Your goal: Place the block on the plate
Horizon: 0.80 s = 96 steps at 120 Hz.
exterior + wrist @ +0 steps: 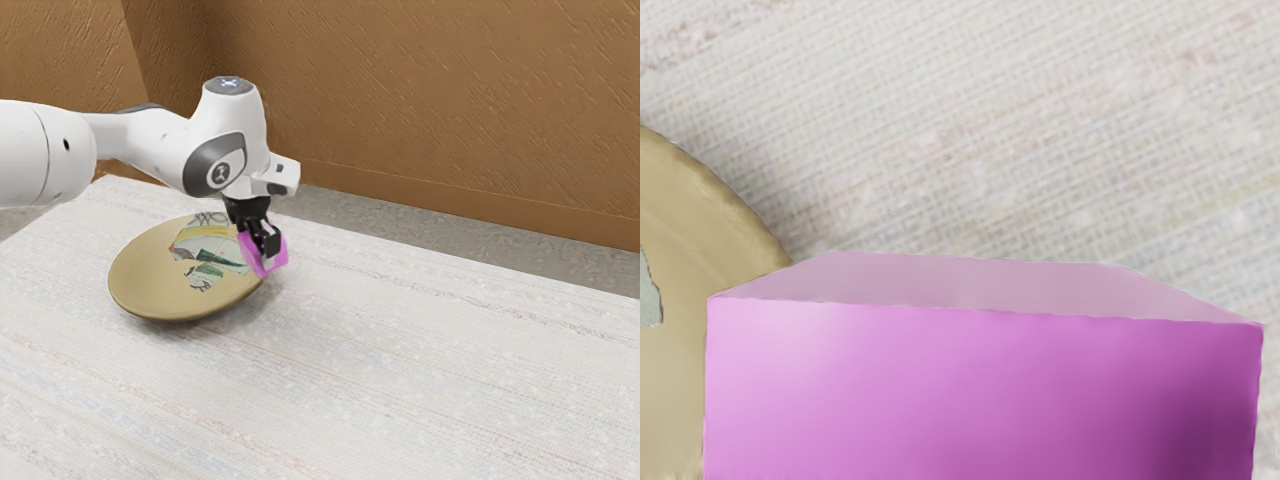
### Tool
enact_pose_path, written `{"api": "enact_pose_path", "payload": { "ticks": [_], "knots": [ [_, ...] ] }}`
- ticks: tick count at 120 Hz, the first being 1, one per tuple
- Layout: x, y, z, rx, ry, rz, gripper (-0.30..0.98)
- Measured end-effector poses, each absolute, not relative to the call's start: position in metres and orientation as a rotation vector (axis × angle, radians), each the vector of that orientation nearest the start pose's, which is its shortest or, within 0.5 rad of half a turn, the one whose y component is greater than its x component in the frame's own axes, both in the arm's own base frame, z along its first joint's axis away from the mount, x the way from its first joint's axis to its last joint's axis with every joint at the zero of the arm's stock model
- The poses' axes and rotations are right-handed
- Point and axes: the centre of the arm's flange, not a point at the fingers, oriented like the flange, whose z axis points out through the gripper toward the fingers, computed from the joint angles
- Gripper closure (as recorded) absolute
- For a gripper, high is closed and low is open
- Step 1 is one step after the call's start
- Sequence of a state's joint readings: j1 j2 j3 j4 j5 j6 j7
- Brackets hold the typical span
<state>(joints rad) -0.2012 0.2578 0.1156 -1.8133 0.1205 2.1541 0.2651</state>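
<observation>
In the exterior view, the arm [160,150] comes in from the exterior view's left, and its black gripper [263,247] points downward, somewhat tilted. The gripper is grasping the block [279,262], a pink one, with its fingers [271,243] closed around it. The block sits at the gripper's tips, tilted, with pink showing to both sides of the near finger. The plate [140,275] lies just beside the gripper, toward the exterior view's left; it is round and tan, with a patchy picture [205,250] of green, yellow and grey on it. The block overlaps the plate's rim in this view, though whether the two touch is hard to tell. Under the gripper and the plate spreads the table [400,360], pale and streaked like woven cloth. Beyond the gripper are a strip of grey floor [420,240] and a brown, rough-textured wall [450,100].

In the wrist view, the block is close under the hand, one face bright pink and darkening toward a corner, the other paler. The plate's curved rim passes behind one end of the block, with a bit of the picture visible. The table's weave lies beyond the block and runs along the outside of the rim
</observation>
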Motion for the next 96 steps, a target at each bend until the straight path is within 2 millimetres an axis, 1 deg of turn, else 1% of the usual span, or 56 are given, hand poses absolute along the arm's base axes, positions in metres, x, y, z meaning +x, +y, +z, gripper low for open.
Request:
{"api": "enact_pose_path", "payload": {
  "ticks": [9,20,24,29,37,45,52,60,66,80,84,96],
  "knots": [
    [0.629,-0.003,0.417,-2.946,0.508,-0.080,0.31],
    [0.624,0.050,0.416,-2.960,0.392,-0.038,0.31],
    [0.622,0.072,0.413,-2.968,0.346,-0.021,0.31],
    [0.621,0.097,0.404,-2.982,0.301,0.006,0.31],
    [0.624,0.120,0.393,-2.994,0.273,0.023,0.31],
    [0.638,0.132,0.380,-3.001,0.275,0.022,0.31],
    [0.652,0.139,0.368,-3.004,0.288,0.020,0.31],
    [0.658,0.148,0.362,-3.005,0.291,0.010,0.31],
    [0.659,0.147,0.361,-3.006,0.307,0.001,0.25],
    [0.660,0.141,0.369,-3.003,0.341,-0.028,0.15],
    [0.659,0.140,0.374,-3.000,0.349,-0.041,0.13],
    [0.653,0.136,0.401,-3.006,0.306,-0.105,0.08]
  ]
}}
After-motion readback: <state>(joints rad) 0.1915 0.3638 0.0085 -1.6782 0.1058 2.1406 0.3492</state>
